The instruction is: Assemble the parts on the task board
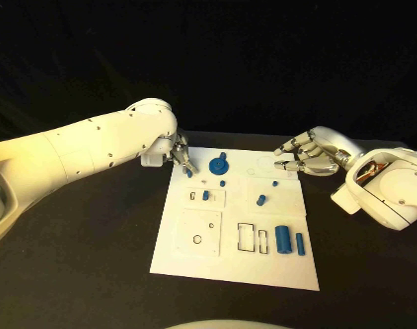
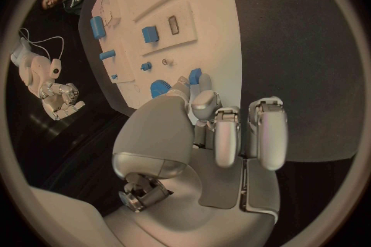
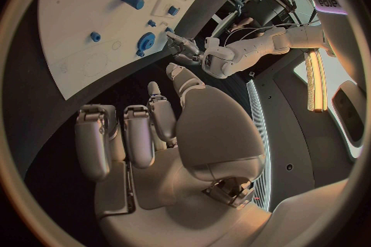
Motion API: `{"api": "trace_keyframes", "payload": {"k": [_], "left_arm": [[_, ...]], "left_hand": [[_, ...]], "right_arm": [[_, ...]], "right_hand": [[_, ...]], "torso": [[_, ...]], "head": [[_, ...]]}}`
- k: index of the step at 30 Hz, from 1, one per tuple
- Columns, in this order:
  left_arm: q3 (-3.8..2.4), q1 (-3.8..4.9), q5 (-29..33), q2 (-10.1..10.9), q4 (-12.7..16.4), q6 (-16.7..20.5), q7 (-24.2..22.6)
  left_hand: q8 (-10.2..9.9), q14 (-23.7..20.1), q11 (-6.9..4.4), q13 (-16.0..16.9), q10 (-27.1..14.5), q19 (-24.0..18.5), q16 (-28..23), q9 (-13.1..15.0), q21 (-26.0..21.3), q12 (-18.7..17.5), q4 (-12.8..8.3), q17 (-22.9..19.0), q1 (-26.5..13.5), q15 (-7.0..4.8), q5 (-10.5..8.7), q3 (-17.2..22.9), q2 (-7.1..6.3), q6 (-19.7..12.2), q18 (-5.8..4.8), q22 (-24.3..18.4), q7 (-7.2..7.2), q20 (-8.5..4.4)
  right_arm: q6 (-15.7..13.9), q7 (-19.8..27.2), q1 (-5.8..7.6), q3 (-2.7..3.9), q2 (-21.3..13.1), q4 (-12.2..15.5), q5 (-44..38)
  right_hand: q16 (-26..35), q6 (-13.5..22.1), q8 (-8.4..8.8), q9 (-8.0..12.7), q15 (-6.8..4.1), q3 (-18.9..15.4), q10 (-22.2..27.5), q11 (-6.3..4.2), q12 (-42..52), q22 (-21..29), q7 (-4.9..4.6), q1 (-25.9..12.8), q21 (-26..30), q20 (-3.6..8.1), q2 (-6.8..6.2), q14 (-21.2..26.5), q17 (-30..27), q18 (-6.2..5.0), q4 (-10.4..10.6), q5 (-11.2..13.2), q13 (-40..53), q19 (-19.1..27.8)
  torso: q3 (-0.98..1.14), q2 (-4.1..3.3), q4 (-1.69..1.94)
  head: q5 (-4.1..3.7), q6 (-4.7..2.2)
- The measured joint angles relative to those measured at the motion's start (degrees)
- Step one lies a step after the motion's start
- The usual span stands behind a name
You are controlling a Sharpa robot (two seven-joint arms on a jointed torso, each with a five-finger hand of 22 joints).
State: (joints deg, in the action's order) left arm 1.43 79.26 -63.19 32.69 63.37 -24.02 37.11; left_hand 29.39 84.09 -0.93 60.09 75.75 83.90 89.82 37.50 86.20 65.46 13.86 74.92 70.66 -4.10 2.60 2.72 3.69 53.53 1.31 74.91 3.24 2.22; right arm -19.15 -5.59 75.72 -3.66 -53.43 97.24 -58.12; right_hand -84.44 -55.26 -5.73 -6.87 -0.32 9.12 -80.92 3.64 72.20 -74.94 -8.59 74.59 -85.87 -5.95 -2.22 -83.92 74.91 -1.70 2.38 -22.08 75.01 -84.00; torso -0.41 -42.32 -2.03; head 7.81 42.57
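The white task board (image 1: 198, 257) lies in the middle of the black table. My left hand (image 1: 176, 154) hovers at the board's far left corner and reaches for a small blue part (image 1: 188, 173) at its fingertips; the left wrist view shows that part (image 2: 195, 77) just beyond thumb and finger. Just beside it sits a round blue gear (image 1: 218, 164). Other small blue parts (image 1: 261, 200) lie mid-board, and a blue cylinder (image 1: 282, 240) with a blue bar (image 1: 299, 243) rests near the right edge. My right hand (image 1: 307, 159) hangs at the board's far right corner, fingers apart, holding nothing.
Rectangular slots (image 1: 254, 236) and a recessed square plate (image 1: 199, 233) mark the board's near half. Black table surface (image 1: 90, 260) lies on either side of the board. My right forearm (image 1: 391, 188) stands over the table to the right.
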Motion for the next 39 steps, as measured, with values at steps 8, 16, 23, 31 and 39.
{"api": "trace_keyframes", "payload": {"k": [8,16,23,31,39], "left_arm": [[-0.01,0.0,0.86,-0.04,-0.09,0.11,-0.1],[0.0,-0.11,1.99,0.46,0.19,0.61,-0.32],[0.04,-0.39,3.57,3.49,2.97,1.81,-0.4],[0.04,-0.43,6.36,9.35,11.19,6.12,-0.87],[0.1,-1.96,8.12,13.95,18.75,11.74,-2.92]], "left_hand": [[-0.4,0.08,-0.31,-0.41,-0.32,0.12,0.0,-0.24,0.0,-0.13,-4.9,0.0,6.66,-0.5,-0.19,4.64,1.43,-1.16,0.01,0.03,-0.7,-0.31],[-0.27,0.08,-0.29,-0.86,-0.34,-0.06,0.0,-0.27,0.0,-0.72,-4.91,-0.01,8.64,-0.5,0.0,7.31,1.58,-1.58,0.01,0.03,-0.31,-0.48],[-0.26,0.08,-0.21,-1.22,-0.42,-0.06,0.0,-0.27,0.0,-1.01,-3.96,-0.01,8.64,-0.5,0.0,8.27,1.58,-1.67,0.01,0.02,-0.22,-0.48],[0.73,0.08,-0.62,-1.25,0.0,-0.06,0.0,-0.22,0.0,-1.01,-3.43,-0.01,7.47,-0.5,0.0,10.43,-0.37,-1.66,0.01,0.02,-0.22,-0.48],[0.74,0.08,-0.82,-1.22,0.21,0.15,0.0,-0.2,0.27,-1.01,-3.77,-0.02,7.25,-0.5,-0.01,12.17,-1.77,-1.63,0.0,0.01,-0.23,-0.69]], "right_arm": [[0.03,0.02,0.0,0.0,0.06,-0.05,0.01],[0.07,0.03,0.0,0.0,0.14,-0.1,0.02],[0.14,0.04,-0.01,0.0,0.15,-0.22,0.06],[0.22,0.04,-0.01,-0.01,0.13,-0.52,0.19],[0.31,0.04,-0.03,-0.03,0.23,-0.71,0.33]], "right_hand": [[0.0,0.0,0.0,0.0,0.0,0.0,0.0,0.0,0.0,0.01,0.0,0.0,0.0,0.0,0.0,0.0,-0.01,0.0,0.0,0.0,0.0,0.0],[0.0,0.0,0.0,0.0,0.0,-0.01,0.0,0.0,0.0,0.01,0.0,0.0,0.0,0.0,0.0,0.0,0.01,0.0,0.0,0.0,0.0,0.0],[0.0,0.0,0.0,0.0,0.0,-0.01,0.21,-0.21,0.0,0.02,0.0,0.0,0.0,0.0,0.0,0.0,0.04,0.0,0.0,0.0,0.0,0.0],[0.0,0.0,0.0,0.0,0.0,-0.01,0.21,-0.21,0.0,0.02,0.0,0.0,0.0,0.0,0.0,0.0,0.03,0.0,0.0,0.0,0.0,0.0],[0.0,0.0,0.0,0.0,0.0,-0.01,0.21,-0.21,0.0,0.02,0.0,0.0,-0.01,0.0,0.0,0.0,0.03,0.0,0.0,0.0,0.0,0.0]], "torso": [[0.01,0.0,-0.03],[0.0,0.01,-0.03],[0.02,0.01,-0.06],[0.01,0.04,-0.01],[-0.03,0.02,0.02]], "head": [[0.01,0.04],[0.11,0.08],[0.14,-0.17],[0.01,-0.16],[0.14,-0.05]]}}
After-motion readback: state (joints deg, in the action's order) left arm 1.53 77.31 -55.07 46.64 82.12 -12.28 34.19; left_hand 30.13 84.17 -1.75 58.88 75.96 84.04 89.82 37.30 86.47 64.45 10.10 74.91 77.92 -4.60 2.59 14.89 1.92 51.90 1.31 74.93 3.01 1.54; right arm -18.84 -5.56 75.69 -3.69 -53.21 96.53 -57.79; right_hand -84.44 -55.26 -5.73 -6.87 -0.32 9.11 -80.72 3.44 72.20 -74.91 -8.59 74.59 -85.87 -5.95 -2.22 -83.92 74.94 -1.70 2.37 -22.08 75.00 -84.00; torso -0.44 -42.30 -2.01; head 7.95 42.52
